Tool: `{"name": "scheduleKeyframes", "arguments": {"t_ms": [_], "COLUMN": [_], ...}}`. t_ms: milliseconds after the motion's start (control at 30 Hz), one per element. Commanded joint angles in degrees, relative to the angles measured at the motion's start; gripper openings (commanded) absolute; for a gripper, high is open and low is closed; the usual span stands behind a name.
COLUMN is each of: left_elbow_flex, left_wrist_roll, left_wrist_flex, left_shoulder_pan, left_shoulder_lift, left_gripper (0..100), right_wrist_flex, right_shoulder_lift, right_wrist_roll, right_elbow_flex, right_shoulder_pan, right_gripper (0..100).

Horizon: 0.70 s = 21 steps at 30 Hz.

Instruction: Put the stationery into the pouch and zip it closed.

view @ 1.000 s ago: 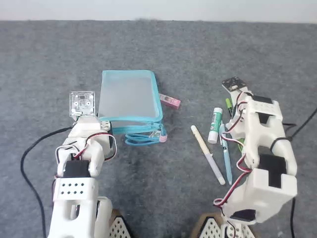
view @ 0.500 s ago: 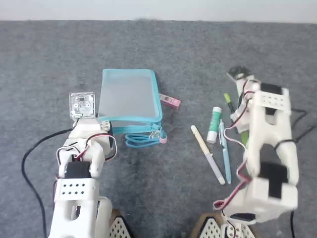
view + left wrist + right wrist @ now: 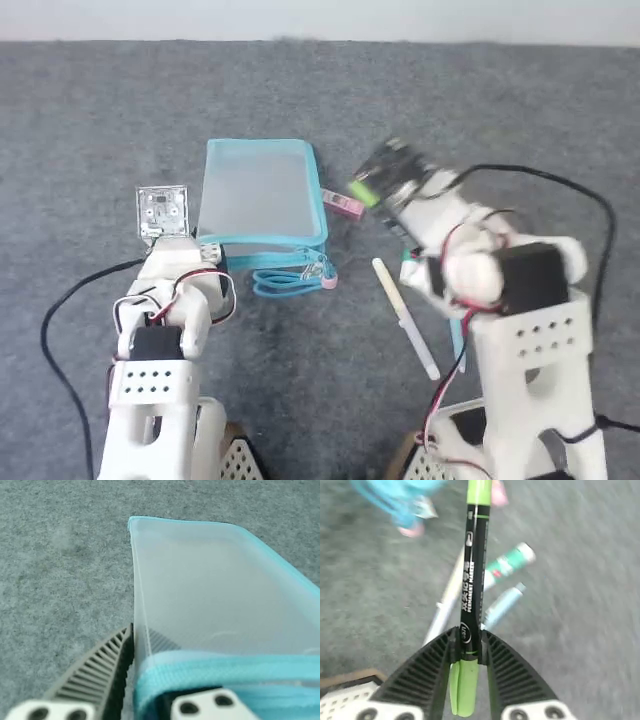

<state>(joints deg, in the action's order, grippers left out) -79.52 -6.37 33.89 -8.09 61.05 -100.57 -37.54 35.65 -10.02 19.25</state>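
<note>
Grip: black-and-green plastic marker [image 3: 472, 570] was clenched by right gripper [image 3: 469, 632]; translucent teal-trimmed pouch [image 3: 255, 195] was pinched by left gripper [image 3: 140, 636].
Aim: tip-first entry was judged best.

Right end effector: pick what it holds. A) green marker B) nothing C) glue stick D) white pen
A: the right end effector is clamped on the green marker, while the glue stick and white pen lie on the table below.

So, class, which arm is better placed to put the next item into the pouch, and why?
Right: the right tool grips the green marker close to the pouch, while the left tool is clamped on the pouch's edge.
</note>
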Motion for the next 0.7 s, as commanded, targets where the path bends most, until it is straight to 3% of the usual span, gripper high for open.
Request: {"name": "scheduleKeyframes", "arguments": {"t_ms": [0, 133, 667], "left_elbow_flex": [0.66, 0.66, 0.66], "left_wrist_roll": [-1.23, -1.23, -1.23], "left_wrist_flex": [-1.85, -1.85, -1.85], "left_shoulder_pan": [-0.18, -0.18, -0.18], "left_shoulder_lift": [0.53, 0.53, 0.70], "left_gripper": [1, 1, 1], "right_wrist_flex": [-1.98, -0.66, -1.10], "right_shoulder_lift": [2.42, 7.87, 26.42], "right_wrist_roll": [-3.69, -8.26, -16.44], "right_elbow_flex": [-0.35, -0.09, 9.41], "right_shoulder_pan": [11.47, 16.40, 20.62], "right_gripper": [0.6, 0.6, 0.6]}}
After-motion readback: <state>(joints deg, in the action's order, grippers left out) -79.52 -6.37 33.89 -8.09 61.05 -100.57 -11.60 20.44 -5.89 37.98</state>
